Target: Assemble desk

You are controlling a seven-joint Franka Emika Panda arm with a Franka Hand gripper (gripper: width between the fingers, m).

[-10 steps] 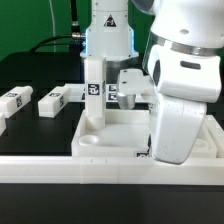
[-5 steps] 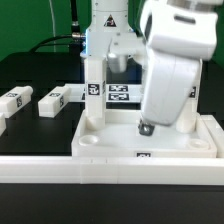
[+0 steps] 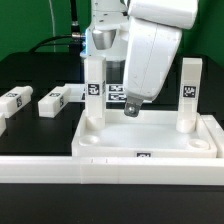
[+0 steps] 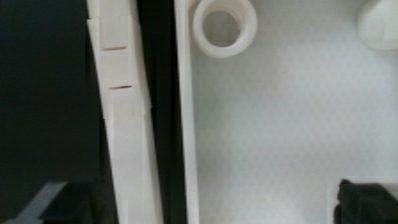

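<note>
The desk top, a white tray with a raised rim, lies on the black table. Two tagged white legs stand upright in its far corners, one toward the exterior view's left and one toward its right. Two more legs lie loose on the table. My gripper hangs open above the tray between the standing legs, touching neither. In the wrist view the gripper is open over the bare desk top, with dark fingertips at the edges and an empty round socket ahead.
A long white border bar runs along the tray's near side and shows in the wrist view as a border bar beside a dark gap. The marker board lies behind the tray. An empty socket sits in the tray's near corner.
The jaws have opened. The arm has risen and swung toward the exterior view's left.
</note>
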